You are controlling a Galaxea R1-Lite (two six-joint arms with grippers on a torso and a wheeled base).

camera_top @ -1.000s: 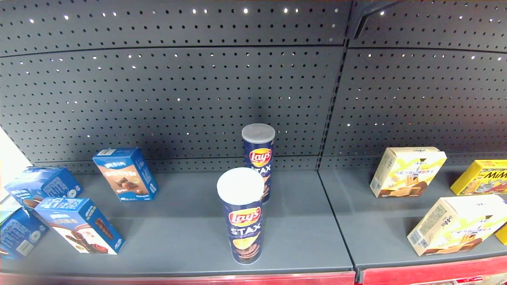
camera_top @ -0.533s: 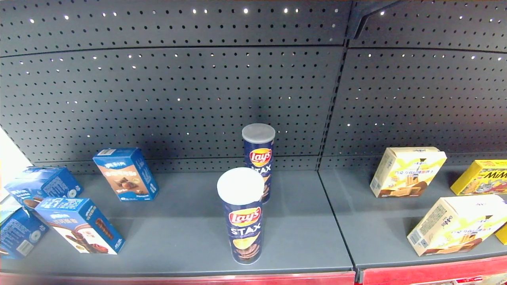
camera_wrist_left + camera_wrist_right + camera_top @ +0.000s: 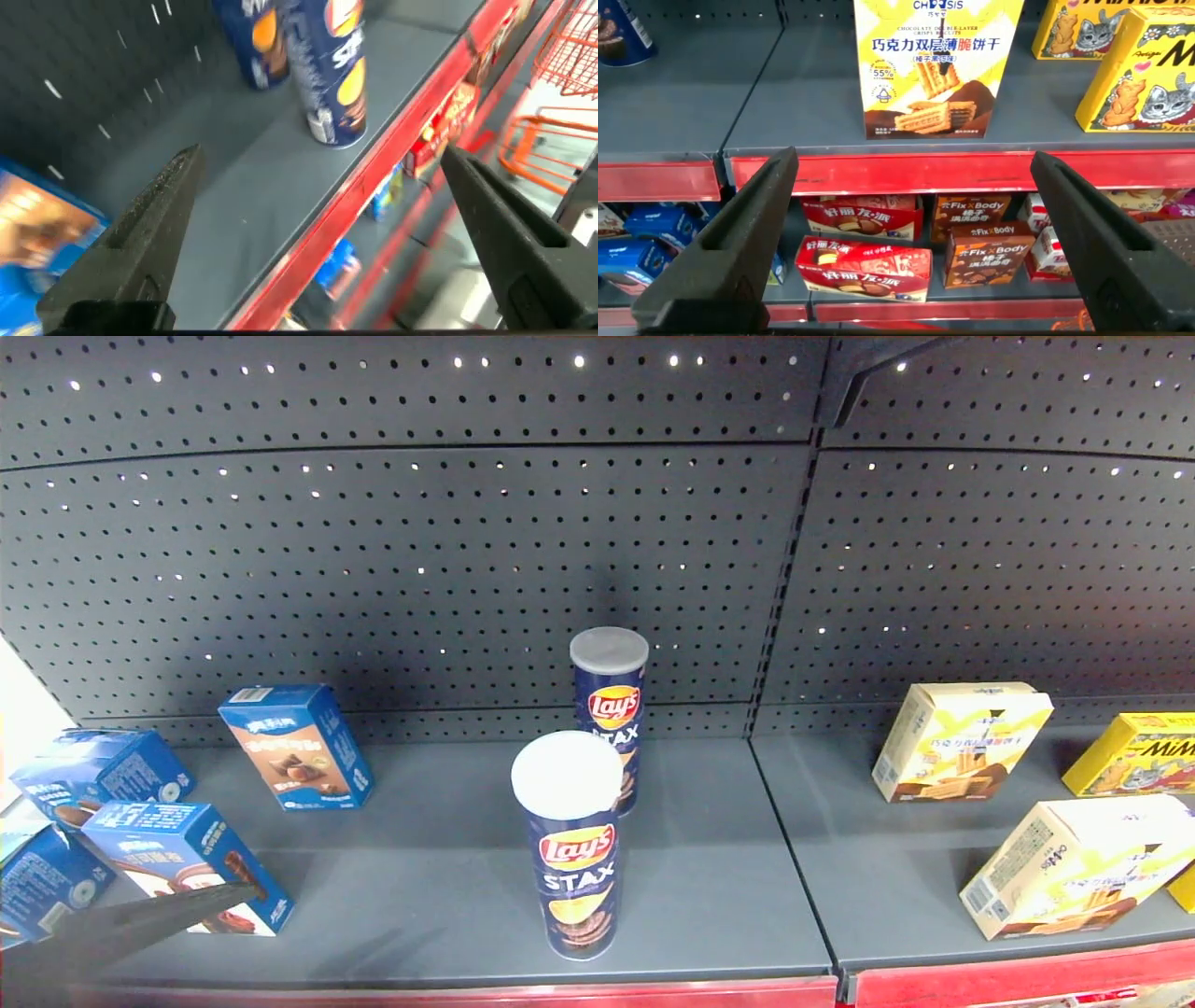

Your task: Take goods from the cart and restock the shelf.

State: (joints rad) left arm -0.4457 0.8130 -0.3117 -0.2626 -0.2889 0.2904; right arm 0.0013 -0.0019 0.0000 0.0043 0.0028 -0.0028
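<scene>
With left tool [image 3: 318,159] and right tool [image 3: 912,159] both spread wide and empty, reach in over the shelf with the left tool, toward the near chip can [image 3: 571,863]

The front can [image 3: 574,868] hides the rear can [image 3: 611,695] at its base.

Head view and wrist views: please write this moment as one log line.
left gripper open, empty | right gripper open, empty | front can, rear can upright on shelf

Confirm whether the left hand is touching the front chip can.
Apart. Head view: the left hand sits low at the left, bare shelf between it and the front chip can.
</scene>
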